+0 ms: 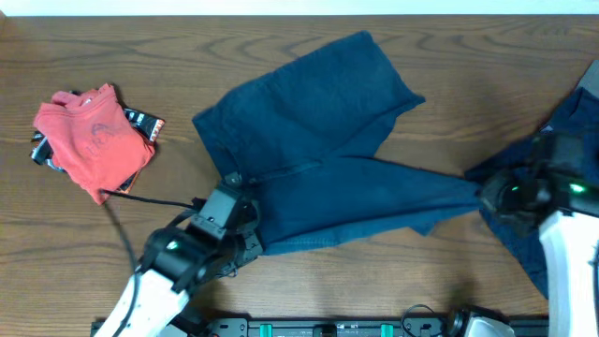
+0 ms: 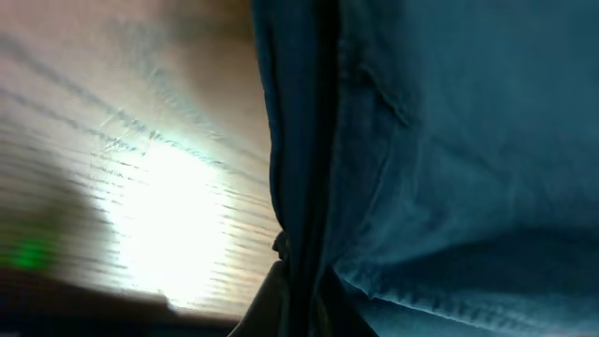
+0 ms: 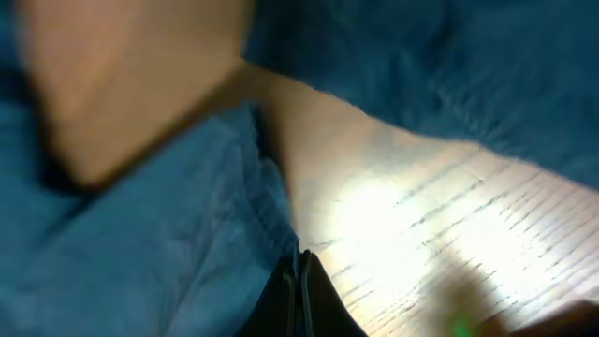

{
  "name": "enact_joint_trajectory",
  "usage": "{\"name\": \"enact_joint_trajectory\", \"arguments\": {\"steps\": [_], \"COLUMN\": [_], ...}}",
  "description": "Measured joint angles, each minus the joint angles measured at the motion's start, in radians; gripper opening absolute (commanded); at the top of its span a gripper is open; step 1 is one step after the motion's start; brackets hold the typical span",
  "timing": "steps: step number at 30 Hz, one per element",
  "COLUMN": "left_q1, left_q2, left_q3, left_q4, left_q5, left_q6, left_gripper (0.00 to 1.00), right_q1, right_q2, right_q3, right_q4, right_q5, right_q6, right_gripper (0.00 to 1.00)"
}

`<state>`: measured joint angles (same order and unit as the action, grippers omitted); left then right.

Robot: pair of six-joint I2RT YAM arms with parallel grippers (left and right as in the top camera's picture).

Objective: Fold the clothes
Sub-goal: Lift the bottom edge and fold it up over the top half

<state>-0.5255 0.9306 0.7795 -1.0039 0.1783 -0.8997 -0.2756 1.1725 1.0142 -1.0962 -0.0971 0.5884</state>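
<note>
Dark blue shorts (image 1: 318, 159) lie spread across the middle of the table, one leg pointing to the back, the other stretched out to the right. My left gripper (image 1: 245, 225) is shut on the shorts' waistband at their front left corner; the wrist view shows the blue cloth (image 2: 440, 159) pinched between the fingers (image 2: 301, 304). My right gripper (image 1: 489, 195) is shut on the tip of the stretched leg; its wrist view shows the fingers (image 3: 301, 290) closed on the blue cloth edge (image 3: 168, 243).
A folded red garment (image 1: 94, 136) lies on dark items at the left. Another dark blue garment (image 1: 571, 117) lies at the right edge, partly under my right arm. Black cables run from the left arm across the wooden table (image 1: 140, 56).
</note>
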Motion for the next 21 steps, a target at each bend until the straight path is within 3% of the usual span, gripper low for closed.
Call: {"name": "enact_joint_trajectory", "arguments": {"steps": [4,10,21], "left_q1": [-0.001,-0.002,-0.01], "left_q2": [-0.093,-0.211,-0.211], "left_q3": [0.106,0.175,0.177], "left_q4": [-0.089,-0.103,0.019], "left_q5": [-0.01,-0.022,-0.268], "left_q6": [0.022,0.021,-0.058], "left_gripper": [0.06,0.06,0.06], "right_q1": [-0.011,-0.01,0.083], "right_q2": [-0.054,-0.085,-0.045], "right_q3": [0.128,0.28,0.327], "right_q4": [-0.072,-0.087,0.289], "right_q5": [-0.033,-0.072,-0.233], "right_q6": [-0.074,-0.159,-0.273], "right_gripper": [0.01,0.01,0.01]}}
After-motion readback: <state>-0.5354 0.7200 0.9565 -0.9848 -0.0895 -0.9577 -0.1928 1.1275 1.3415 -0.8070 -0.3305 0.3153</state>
